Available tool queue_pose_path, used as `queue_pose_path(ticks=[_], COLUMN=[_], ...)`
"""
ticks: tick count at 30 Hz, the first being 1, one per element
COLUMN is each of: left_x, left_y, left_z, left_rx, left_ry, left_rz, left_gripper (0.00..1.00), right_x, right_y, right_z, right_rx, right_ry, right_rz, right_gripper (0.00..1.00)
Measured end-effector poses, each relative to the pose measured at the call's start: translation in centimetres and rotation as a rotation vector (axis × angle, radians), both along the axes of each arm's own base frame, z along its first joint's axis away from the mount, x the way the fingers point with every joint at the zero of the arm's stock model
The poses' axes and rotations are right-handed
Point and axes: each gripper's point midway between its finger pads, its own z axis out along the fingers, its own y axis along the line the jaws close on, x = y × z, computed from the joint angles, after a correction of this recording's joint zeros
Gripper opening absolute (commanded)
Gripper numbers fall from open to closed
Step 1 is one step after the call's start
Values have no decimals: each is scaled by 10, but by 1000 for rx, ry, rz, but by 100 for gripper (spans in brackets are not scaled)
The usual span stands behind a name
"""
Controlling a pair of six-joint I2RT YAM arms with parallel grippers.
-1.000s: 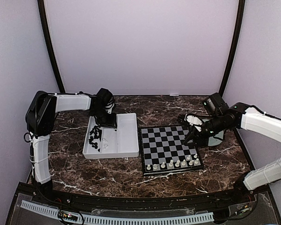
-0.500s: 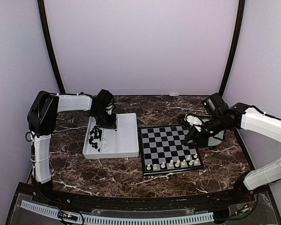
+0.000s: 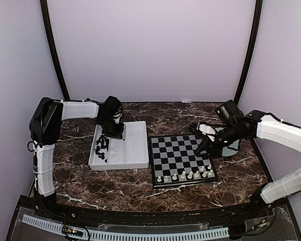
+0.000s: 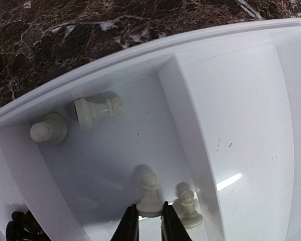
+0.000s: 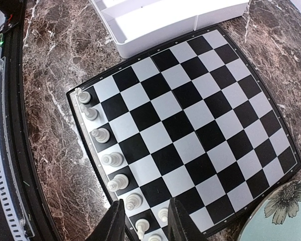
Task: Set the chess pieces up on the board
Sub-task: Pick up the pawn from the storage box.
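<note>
The left gripper (image 4: 149,222) clasps 1 white pawn (image 4: 150,192) in the tray (image 4: 241,125), lower frame; the right gripper (image 5: 144,223) hangs released over the board (image 5: 190,115).

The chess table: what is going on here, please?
A chess game is being set up. The left gripper pinches the base of a toppled white pawn in the white tray, where loose black pieces also lie. The right gripper hovers open over the board, which carries only one row of white pieces and two pawns in front so far.
</note>
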Motion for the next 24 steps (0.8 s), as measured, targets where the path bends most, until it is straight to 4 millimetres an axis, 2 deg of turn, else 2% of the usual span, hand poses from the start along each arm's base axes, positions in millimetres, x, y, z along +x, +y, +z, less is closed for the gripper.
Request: queue_pose_path(ticks=[6, 14, 18, 24], left_x=[-15, -56, -76, -94], left_y=[8, 11, 9, 2], left_z=[8, 63, 83, 95], left_rx=[25, -78, -152, -234], left_ry=[-30, -178, -254, -308], left_rz=[-78, -213, -271, -339], left_gripper=[10, 11, 12, 12], right_x=[1, 16, 38, 86], right_y=[4, 26, 54, 122], right_z=[-3, 9, 20, 30], right_rx=[6, 69, 144, 293], right_ry=[24, 54, 109, 253], right_rz=[9, 24, 25, 33], right_gripper=[31, 31, 31, 33])
